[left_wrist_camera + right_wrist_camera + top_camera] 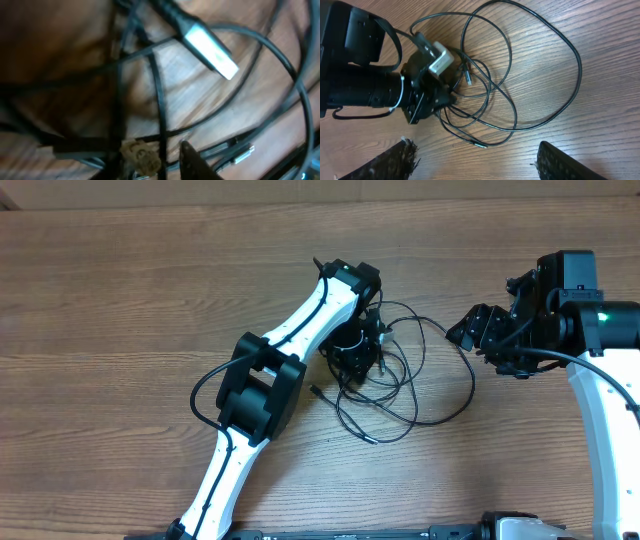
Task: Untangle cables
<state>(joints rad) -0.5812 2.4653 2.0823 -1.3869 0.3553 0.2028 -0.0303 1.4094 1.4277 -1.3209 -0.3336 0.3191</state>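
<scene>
Since the cables lie as one knotted clump at the middle of the counter, loops crossing w/ plug ends poking out, untangling looks barely begun: no strand lies apart yet. Left fingers are down in the clump by a silver plug; can't tell if they're clenched on a cord. Right fingers are spread wide, nothing in them, hovering just right of the big outer loop. Left to do, prob.: pull each cord free & lay them separately.
</scene>
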